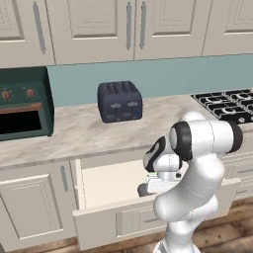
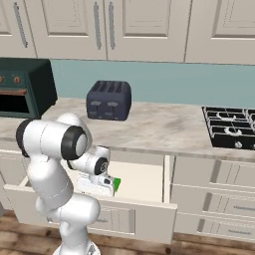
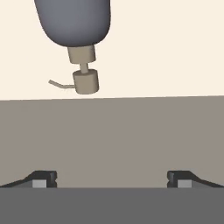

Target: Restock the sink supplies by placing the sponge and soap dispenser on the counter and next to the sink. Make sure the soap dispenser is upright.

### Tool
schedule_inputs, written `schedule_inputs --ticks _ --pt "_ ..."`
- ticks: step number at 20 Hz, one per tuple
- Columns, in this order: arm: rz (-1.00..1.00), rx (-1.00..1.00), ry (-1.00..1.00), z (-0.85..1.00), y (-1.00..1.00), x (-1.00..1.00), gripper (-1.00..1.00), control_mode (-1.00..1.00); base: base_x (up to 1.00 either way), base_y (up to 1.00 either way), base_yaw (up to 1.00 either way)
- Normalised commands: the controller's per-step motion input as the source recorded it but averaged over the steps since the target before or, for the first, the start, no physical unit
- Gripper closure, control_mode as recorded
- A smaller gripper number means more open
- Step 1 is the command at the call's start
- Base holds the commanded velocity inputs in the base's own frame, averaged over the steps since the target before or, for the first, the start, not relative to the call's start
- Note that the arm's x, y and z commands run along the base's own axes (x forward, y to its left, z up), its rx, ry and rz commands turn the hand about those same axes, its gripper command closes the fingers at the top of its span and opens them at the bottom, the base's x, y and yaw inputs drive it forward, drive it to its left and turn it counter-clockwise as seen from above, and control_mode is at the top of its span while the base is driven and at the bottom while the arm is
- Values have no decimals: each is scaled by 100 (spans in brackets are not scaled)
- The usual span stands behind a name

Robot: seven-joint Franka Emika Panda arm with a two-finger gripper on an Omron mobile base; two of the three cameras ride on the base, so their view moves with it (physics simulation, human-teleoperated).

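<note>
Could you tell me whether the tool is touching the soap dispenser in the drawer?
Apart. In the hand view the soap dispenser lies well beyond the tool; both fingertips stand wide apart, with bare drawer surface between them and the pump.

We see flat, even rendered light w/ no glare; faint shading inside the open drawer [image 1: 106, 185]. Edges look soft, low-res; no lens distortion.

Arm folded low, end effector [image 3: 112, 179] fingers spread wide, empty.
</note>
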Motion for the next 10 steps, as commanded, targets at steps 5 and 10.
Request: schedule_inputs --ticks 5,10 --pt "0 0 -1 16 0 -7 -100 -100 0 0 0" --pt "1 0 0 0 0 9 -100 -100 0 0 0"
